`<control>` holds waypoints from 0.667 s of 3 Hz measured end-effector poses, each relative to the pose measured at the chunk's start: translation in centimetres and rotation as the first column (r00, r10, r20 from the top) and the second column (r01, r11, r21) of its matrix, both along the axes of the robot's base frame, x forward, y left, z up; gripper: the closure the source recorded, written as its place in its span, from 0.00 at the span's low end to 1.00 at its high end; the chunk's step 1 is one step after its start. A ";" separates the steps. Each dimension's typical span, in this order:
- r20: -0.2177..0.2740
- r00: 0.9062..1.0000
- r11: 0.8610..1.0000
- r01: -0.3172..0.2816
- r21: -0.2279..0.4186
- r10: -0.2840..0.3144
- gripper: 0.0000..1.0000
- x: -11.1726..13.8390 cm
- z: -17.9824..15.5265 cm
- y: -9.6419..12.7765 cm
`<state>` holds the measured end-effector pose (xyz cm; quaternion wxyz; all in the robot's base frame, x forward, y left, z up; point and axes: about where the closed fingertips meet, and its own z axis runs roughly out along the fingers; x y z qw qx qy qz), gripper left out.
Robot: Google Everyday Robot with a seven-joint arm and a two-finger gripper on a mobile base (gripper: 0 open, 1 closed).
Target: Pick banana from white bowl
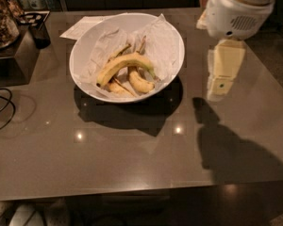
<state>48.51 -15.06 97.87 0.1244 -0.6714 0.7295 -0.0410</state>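
Banana [125, 62] is the thing to pick, and it lies inside the white bowl [127, 15], on top of the crinkled paper [162, 41]. It is the long curved one. A short fat banana [139, 83] sits just beside it, and another yellow banana lies under its lower end.

The gripper [221, 74] hangs from the big white arm on the right side of the picture. It is outside the bowl, past the right rim, and over the bare worktop [132, 159]. It is not touching the banana or the bowl, and it holds nothing. The view does not show if it is open or closed, so that cannot be told.

From the gripper, the banana lies to the left in the picture, over the rim and down in the bowl. The banana's long line runs from side to side, with its back arched up toward the far side. Its right end points roughly toward the gripper.

So the next move would likely be to go left, over the rim, then down onto the middle of the banana. The short banana is close, so it could get bumped or grabbed by mistake.
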 end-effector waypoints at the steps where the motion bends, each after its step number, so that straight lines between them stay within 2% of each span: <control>1: 0.021 1.000 1.000 -0.001 0.008 0.001 0.00 0.3 0.3 0.3; 2: 0.064 0.996 0.998 -0.068 0.013 0.067 0.00 1.1 1.2 2.1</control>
